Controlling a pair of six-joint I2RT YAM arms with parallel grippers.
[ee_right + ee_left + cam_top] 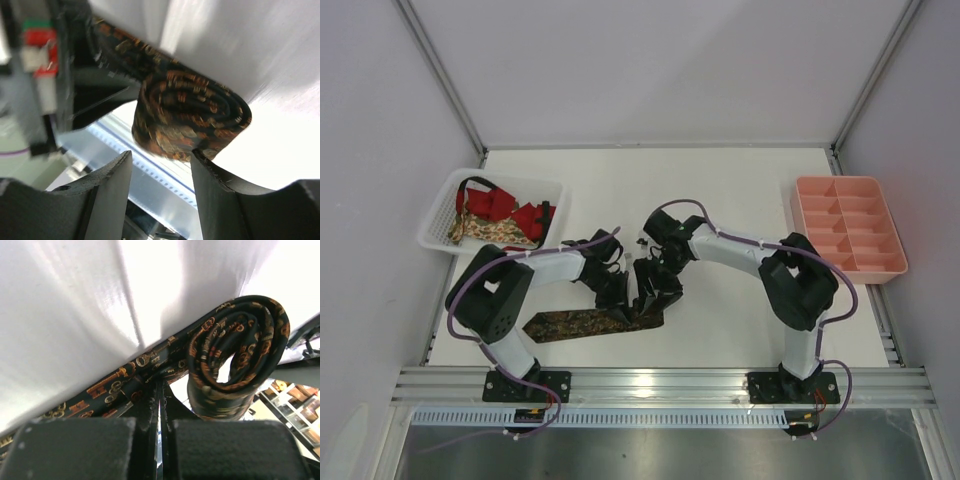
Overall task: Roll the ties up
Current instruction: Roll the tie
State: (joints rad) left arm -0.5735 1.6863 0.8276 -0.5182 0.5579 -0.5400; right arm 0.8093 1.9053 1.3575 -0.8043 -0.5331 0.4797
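A dark brown patterned tie (575,326) lies flat on the white table, its right end wound into a coil (650,303). In the left wrist view the coil (235,352) stands on edge just right of my left gripper (160,387), whose jaws are shut at the tie's flat strip (110,387). In the top view the left gripper (617,290) is beside the coil. My right gripper (161,154) is open, the coil (192,115) just beyond its tips and touching the right finger (210,172). It shows in the top view (655,285) over the coil.
A white basket (438,215) at the back left holds red ties (525,215) and a beige floral tie (485,232). A pink compartment tray (847,228) stands at the right edge. The metal rail (650,383) runs along the near edge.
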